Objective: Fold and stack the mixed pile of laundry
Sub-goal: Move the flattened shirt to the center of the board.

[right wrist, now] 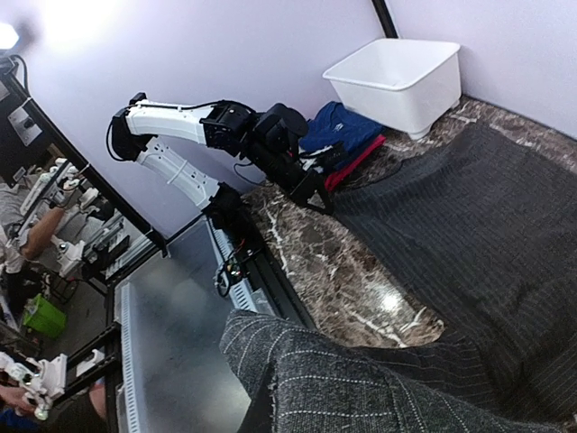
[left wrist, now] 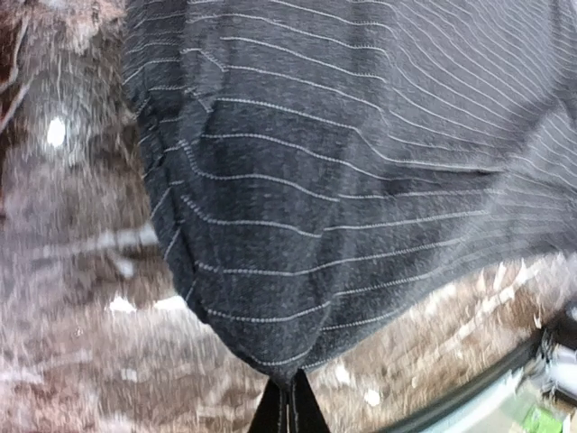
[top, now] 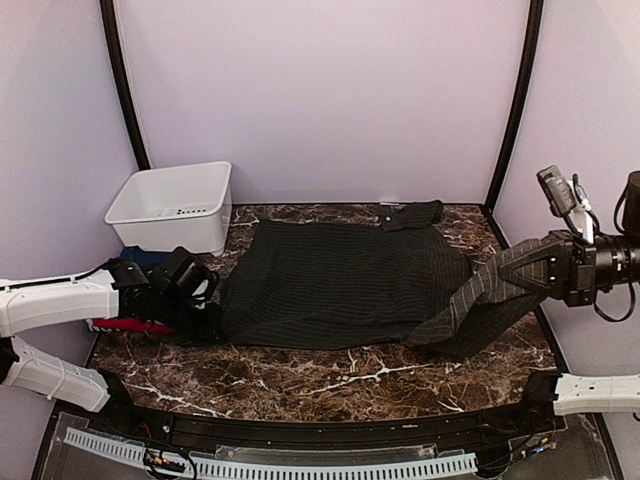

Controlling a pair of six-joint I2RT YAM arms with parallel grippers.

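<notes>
The dark charcoal pinstriped shirt [top: 340, 285] lies spread flat over the marble table [top: 300, 380]. My left gripper [top: 205, 318] is shut on its near left corner, and the pinched cloth [left wrist: 297, 271] rises from the closed black fingertips [left wrist: 270, 419]. My right gripper [top: 556, 272] is shut on the shirt's right side and holds a sleeve-like fold [top: 480, 300] stretched up off the table. That fold [right wrist: 379, 388] drapes over the right fingers and partly hides them. A red T-shirt [top: 128, 325] and a navy blue T-shirt [top: 140, 256] lie folded at the left, beside the left arm.
A white plastic bin [top: 172, 206] stands at the back left corner, right behind the navy T-shirt [right wrist: 344, 126]. A folded sleeve of the shirt lies at the back edge. Curtain walls and black poles [top: 122, 90] enclose the table. A black rail [top: 300, 435] runs along the near edge.
</notes>
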